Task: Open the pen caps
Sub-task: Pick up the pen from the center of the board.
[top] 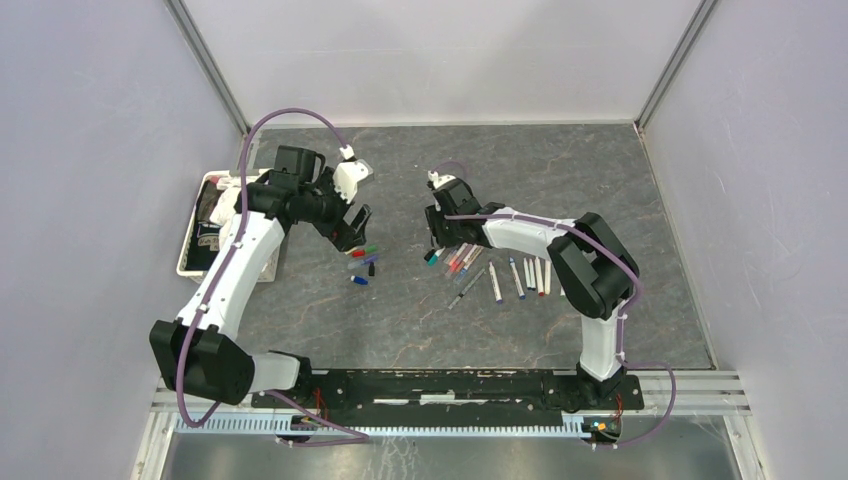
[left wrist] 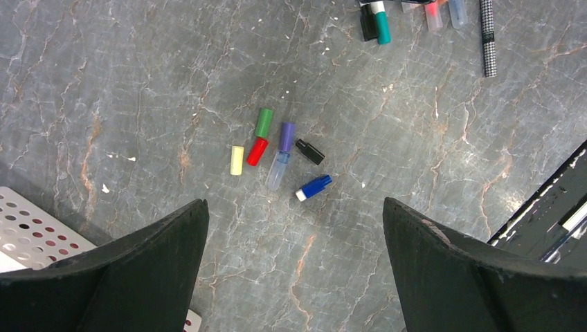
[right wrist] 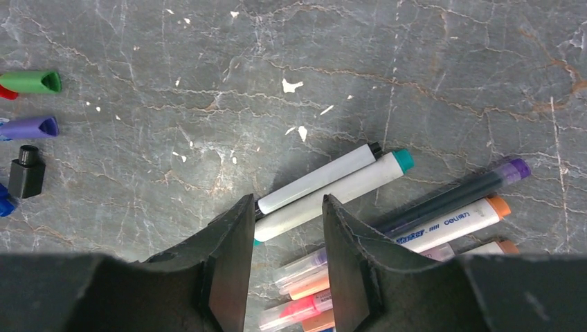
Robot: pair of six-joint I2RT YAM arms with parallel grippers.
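Several loose pen caps [left wrist: 286, 137] lie clustered on the table [left wrist: 450, 173] left of centre, their long axes mostly running left to right. They sit directly below the left pincer [left wrist: 294, 205], whose jaws are spread wide around nothing. To the right, pens [right wrist: 346, 188] fan out, slanting near to far. The right pincer [right wrist: 287, 205], half parted, straddles two pens' ends; whether it pinches them cannot be told. A white perforated tray [top: 193, 237] sits far left.

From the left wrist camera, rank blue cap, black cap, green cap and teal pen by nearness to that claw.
1. Blue cap, just before the left claw.
2. Black cap, just beyond.
3. Green cap, farther left.
4. Teal pen, top edge.
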